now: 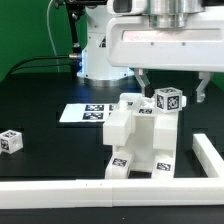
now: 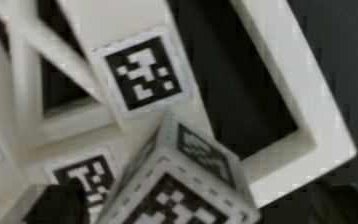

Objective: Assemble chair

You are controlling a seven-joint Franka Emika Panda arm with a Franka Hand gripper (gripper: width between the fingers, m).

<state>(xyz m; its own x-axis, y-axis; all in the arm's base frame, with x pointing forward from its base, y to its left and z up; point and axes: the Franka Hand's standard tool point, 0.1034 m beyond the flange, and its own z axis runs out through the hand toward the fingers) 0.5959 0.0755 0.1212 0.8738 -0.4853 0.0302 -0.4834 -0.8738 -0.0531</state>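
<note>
The partly built chair (image 1: 138,140) stands in the middle of the black table, a stack of glossy white tagged pieces. A small tagged cube piece (image 1: 168,101) sits on its top, toward the exterior view's right. My gripper (image 1: 173,88) hangs just above, open. Its dark fingers (image 1: 143,79) straddle the cube with a gap on each side and touch nothing. In the wrist view the cube (image 2: 190,172) fills the near field, with a tagged flat slab (image 2: 140,68) of the chair behind it. My gripper (image 2: 185,215) shows there only as dark fingertips (image 2: 43,205) beside the cube.
The marker board (image 1: 84,113) lies flat behind the chair. A loose tagged cube (image 1: 9,141) rests at the exterior view's far left. A long white border rail (image 1: 90,190) runs along the front and turns up the right side (image 1: 211,160).
</note>
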